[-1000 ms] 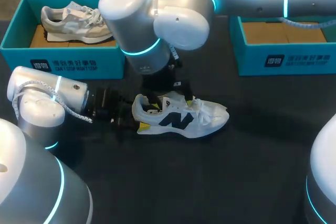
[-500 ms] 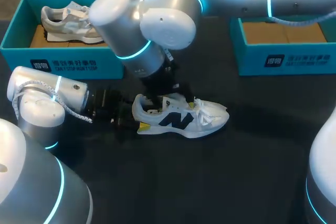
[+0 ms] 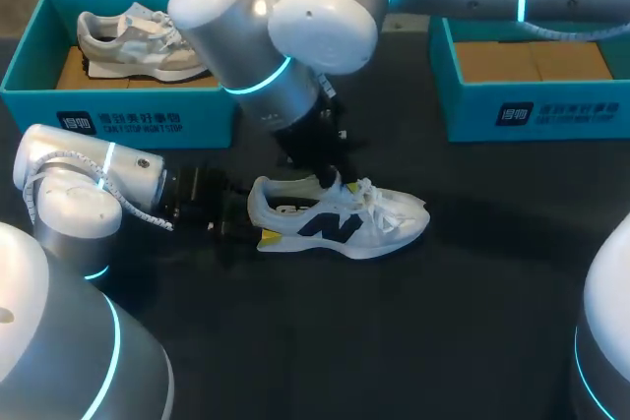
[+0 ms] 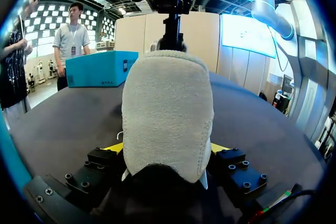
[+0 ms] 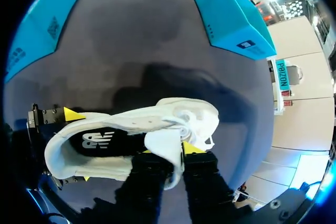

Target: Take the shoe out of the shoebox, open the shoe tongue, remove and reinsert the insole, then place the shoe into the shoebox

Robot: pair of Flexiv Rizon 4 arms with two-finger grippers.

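A white sneaker (image 3: 340,221) with a dark logo lies on its sole on the black table, toe pointing right. My left gripper (image 3: 244,225) comes in low from the left. In the left wrist view its yellow-tipped fingers (image 4: 113,148) press both sides of the grey heel (image 4: 168,103). My right arm reaches down from the upper right, with its gripper (image 3: 330,179) over the shoe's opening. In the right wrist view that gripper (image 5: 170,153) is shut on the white tongue (image 5: 164,142), and the dark insole (image 5: 100,141) shows inside the shoe.
A teal shoebox (image 3: 118,110) at the back left holds a second, grey sneaker (image 3: 138,41). Another teal shoebox (image 3: 532,110) stands at the back right, its brown cardboard floor showing. The bulky right arm (image 3: 276,36) hangs over the table's middle back.
My right gripper has moved up a little from the shoe's collar to the tongue and closed on it. Its wrist has swung leftward. The left arm and the shoe have stayed put.
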